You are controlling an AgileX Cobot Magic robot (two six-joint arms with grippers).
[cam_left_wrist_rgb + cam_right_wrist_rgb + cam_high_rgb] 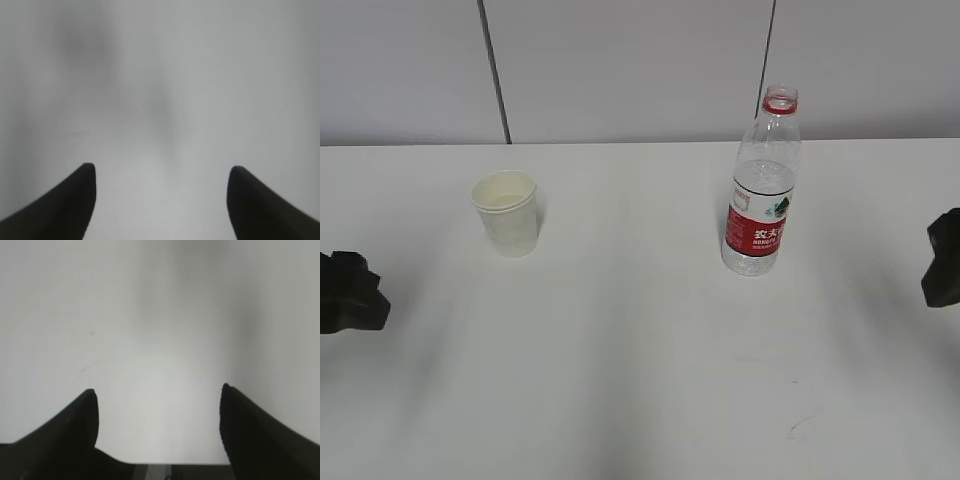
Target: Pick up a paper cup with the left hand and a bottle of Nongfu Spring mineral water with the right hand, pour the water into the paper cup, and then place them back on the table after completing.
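Observation:
A white paper cup [507, 213] stands upright on the white table [640, 380], left of centre. The Nongfu Spring bottle [761, 190] stands upright right of centre, with a red label, a red neck ring and no cap. Clear water [752, 258] shows in its lower part. Just the black tip of the left hand [350, 292] shows at the left edge, well short of the cup. At the right edge is the right hand [944, 260], apart from the bottle. In the wrist views my left gripper [162, 169] and right gripper [157, 390] are open over bare table.
A grey panelled wall [640, 70] runs behind the table's far edge. A small dark scuff [798, 425] marks the tabletop near the front right. In the right wrist view the table's near edge [165, 463] lies just below the fingers.

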